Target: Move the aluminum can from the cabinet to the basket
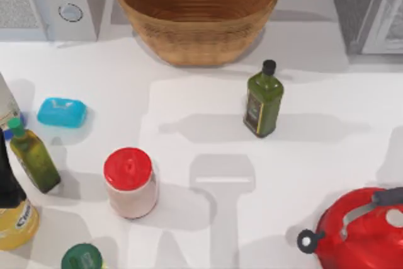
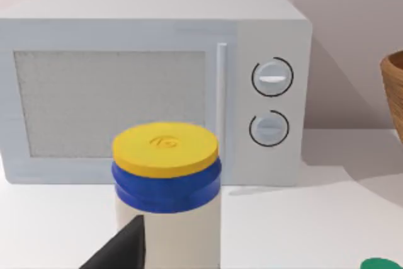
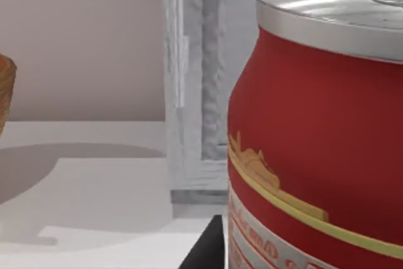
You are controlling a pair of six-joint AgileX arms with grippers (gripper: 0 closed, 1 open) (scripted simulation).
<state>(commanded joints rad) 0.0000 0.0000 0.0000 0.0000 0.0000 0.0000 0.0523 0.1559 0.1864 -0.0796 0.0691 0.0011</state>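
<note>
Looming close before the right end effector, aluminum can (image 3: pixel 315 130) beside cabinet (image 3: pixel 195 80); its grip cannot be told.

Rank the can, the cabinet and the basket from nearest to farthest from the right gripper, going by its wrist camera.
1. aluminum can, right in front of the right gripper.
2. cabinet, just behind the can.
3. basket, farthest, toward the table's middle.
The left gripper is by the yellow-lidded jar.

1. Close in front of the right wrist camera, the aluminum can (image 3: pixel 315 130) is cut off by the frame edge.
2. The cabinet (image 1: pixel 368 7) is cropped at the top view's corner.
3. Neither gripper's fingers can be judged.
</note>
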